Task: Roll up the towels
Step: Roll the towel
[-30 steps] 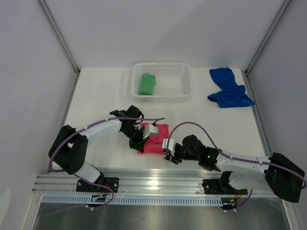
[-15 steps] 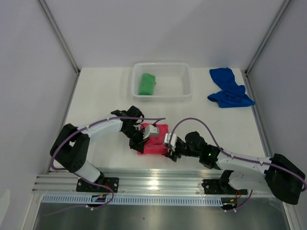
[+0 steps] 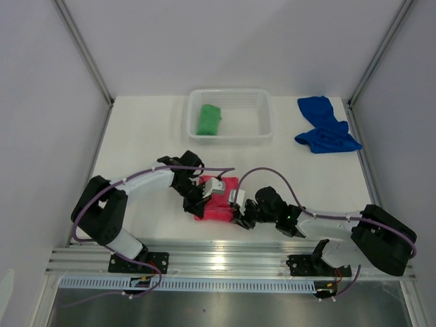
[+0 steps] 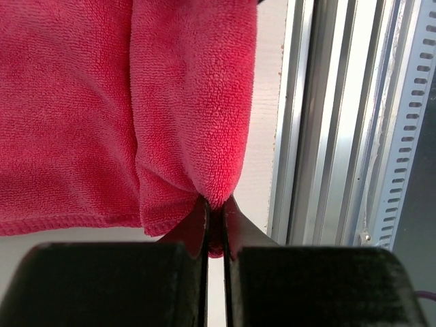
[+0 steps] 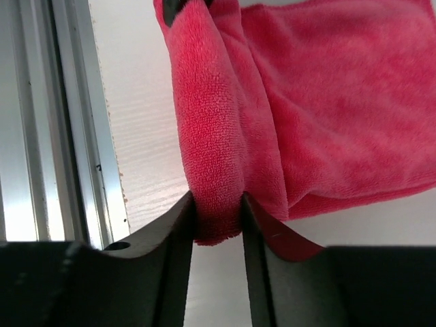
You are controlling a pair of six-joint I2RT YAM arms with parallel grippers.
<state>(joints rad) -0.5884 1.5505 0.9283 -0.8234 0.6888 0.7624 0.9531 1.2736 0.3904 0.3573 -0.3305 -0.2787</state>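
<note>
Left gripper (image 4: 214, 212) and right gripper (image 5: 218, 219) are clamping the pink-red towel (image 3: 223, 203) at its folded edge (farthest from the basket (image 3: 267, 120)). The next move is likely calling for rolling basketward together.

Black joints (image 3: 185, 163); white links (image 3: 146, 180); purple cables (image 3: 264, 170)

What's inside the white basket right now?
One rolled-up green towel lies toward the left side of the basket. Whatever sits beneath that towel is covered and cannot be seen.
</note>
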